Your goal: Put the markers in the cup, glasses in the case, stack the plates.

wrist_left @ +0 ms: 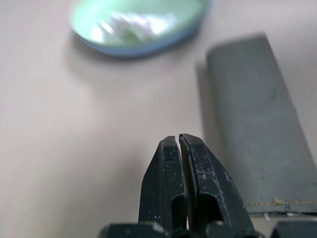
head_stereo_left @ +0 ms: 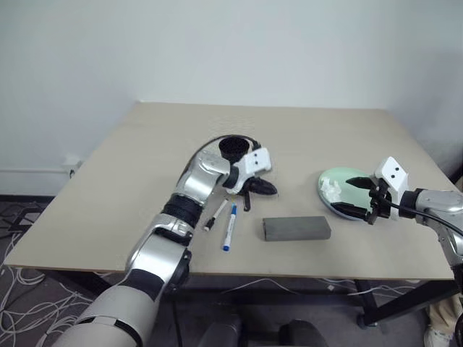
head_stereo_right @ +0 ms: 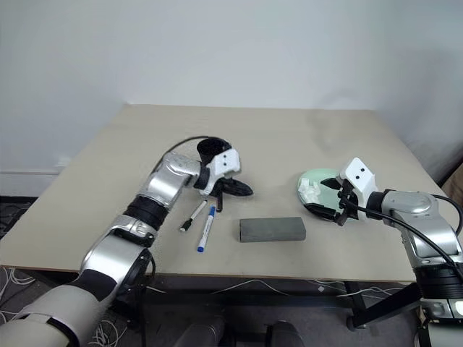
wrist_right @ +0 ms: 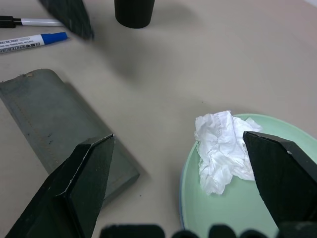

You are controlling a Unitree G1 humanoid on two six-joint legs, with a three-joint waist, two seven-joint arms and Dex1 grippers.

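Near the surface's front edge lie 2 markers (head_stereo_left: 224, 220); the left gripper (head_stereo_left: 248, 195), pinched shut and empty, hovers beside the cup (head_stereo_left: 233, 148) and risks toppling it. The right gripper (head_stereo_left: 365, 202) gapes over the plates (head_stereo_left: 334, 189).

Two markers (head_stereo_left: 223, 220) lie on the counter (head_stereo_left: 145, 159), beside one cup (head_stereo_left: 233, 148) and one case (head_stereo_left: 296, 228). Two stacked plates (head_stereo_left: 340, 189) hold one tissue (wrist_right: 221, 148).

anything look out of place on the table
A crumpled white tissue lies on the mint plate, which sits on the blue plate. It's loose clutter. Both markers lie flat beside the cup.
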